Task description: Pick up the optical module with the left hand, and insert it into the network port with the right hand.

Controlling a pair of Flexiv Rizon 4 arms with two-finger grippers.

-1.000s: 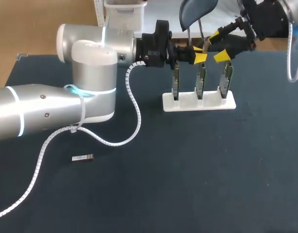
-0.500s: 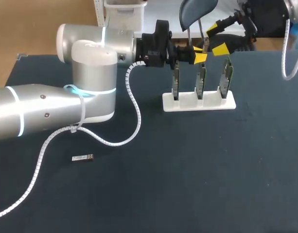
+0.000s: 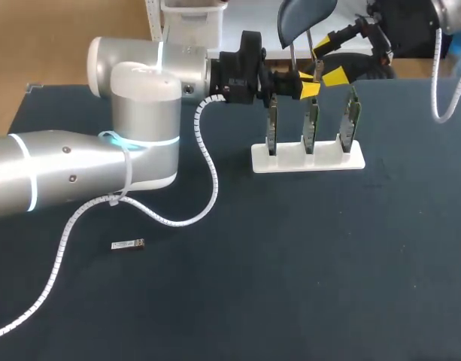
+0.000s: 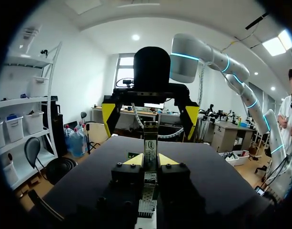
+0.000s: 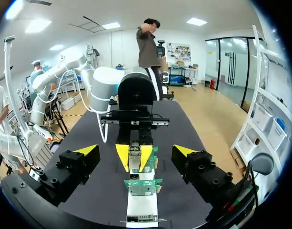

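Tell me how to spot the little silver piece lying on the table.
Find the big silver left arm over the dark table. Near its coiled white cable, toward the table's front left, lies the loose module, small and silvery. It lies flat and alone, while the held module sits in the left pincer by the green boards.

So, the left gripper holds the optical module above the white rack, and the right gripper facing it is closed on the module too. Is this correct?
Only the last part is wrong. The right gripper is open, its fingers spread wide and touching nothing, as the right wrist view shows. The left gripper does hold the optical module above the white rack.
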